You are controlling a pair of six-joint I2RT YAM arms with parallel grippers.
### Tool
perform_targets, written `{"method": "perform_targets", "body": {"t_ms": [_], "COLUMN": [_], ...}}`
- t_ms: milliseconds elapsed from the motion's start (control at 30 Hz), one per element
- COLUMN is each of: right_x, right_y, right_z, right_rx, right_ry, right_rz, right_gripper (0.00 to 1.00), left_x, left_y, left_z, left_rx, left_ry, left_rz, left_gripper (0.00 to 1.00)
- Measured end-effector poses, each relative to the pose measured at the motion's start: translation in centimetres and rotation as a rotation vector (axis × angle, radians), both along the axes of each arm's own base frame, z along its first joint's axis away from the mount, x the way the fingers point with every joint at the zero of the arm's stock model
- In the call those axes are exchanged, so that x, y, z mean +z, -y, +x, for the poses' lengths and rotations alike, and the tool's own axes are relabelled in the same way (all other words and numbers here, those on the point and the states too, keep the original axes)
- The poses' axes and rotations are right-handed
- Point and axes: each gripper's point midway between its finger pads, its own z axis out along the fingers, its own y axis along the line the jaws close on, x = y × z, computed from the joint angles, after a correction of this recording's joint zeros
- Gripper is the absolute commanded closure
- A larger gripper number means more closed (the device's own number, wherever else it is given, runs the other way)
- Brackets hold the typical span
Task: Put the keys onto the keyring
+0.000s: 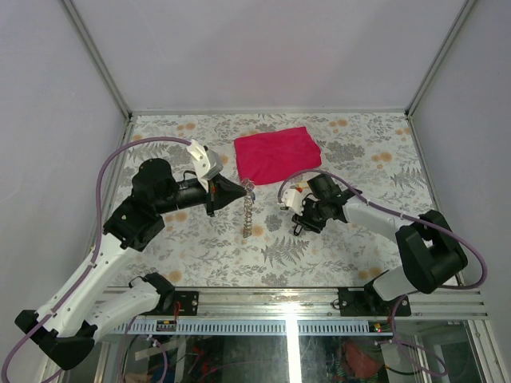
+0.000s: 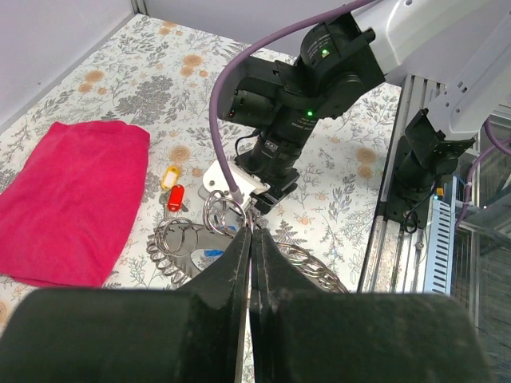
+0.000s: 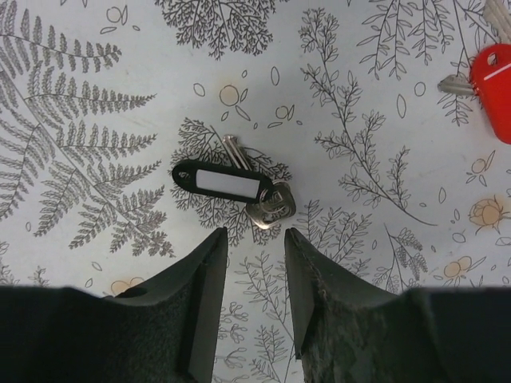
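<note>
The left gripper [image 2: 250, 238] is pinched closed on the large shiny silver coiled-wire keyring [image 2: 169, 246], just beside the folded pink cloth [image 1: 275, 154]. The right gripper [image 3: 255, 235] hovers with fingers apart and empty; beneath lies a black-tagged silver key [image 3: 227, 182].

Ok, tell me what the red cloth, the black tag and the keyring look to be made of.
The red cloth looks like soft woven fabric, matte, with folds and rumpled edges. The black tag is probably plastic: smooth, with a white paper-like label set in it. The keyring looks like metal wire, shiny silver, coiled, with bright glints.
</note>
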Motion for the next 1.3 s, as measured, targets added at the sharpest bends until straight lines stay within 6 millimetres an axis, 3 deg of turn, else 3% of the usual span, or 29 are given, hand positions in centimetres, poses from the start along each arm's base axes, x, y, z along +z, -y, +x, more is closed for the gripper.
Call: {"method": "perform_targets", "body": {"t_ms": [333, 767, 833, 900, 1000, 1300], "right_x": [-0.5, -1.5, -1.5, -1.5, -1.5, -1.4], "right_y": [-0.8, -0.9, -1.1, -1.2, -1.4, -1.8], "right_z": [1.4, 1.2, 1.3, 1.4, 1.7, 1.8], "right_rx": [0.013, 0.020, 0.022, 0.023, 0.021, -0.006], "right_ry": [0.019, -0.014, -0.015, -0.015, -0.011, -0.025], "right_rz": [0.006, -0.003, 0.002, 0.004, 0.010, 0.024], "right_gripper": [0.65, 0.69, 0.71, 0.85, 0.95, 1.00], "left_x": [-0.1, -0.2, -0.2, -0.2, -0.1, -0.1], "left_y": [0.0, -0.1, -0.1, -0.1, -0.1, -0.3], "left_z": [0.0, 0.1, 0.1, 0.1, 0.1, -0.1], "left_rx": [0.000, 0.007, 0.007, 0.007, 0.007, 0.007], "left_ry": [-0.002, -0.002, -0.002, -0.002, -0.001, 0.003], "left_rz": [0.005, 0.006, 0.006, 0.006, 0.006, 0.009], "left_gripper": [1.00, 1.00, 1.00, 1.00, 1.00, 1.00]}}
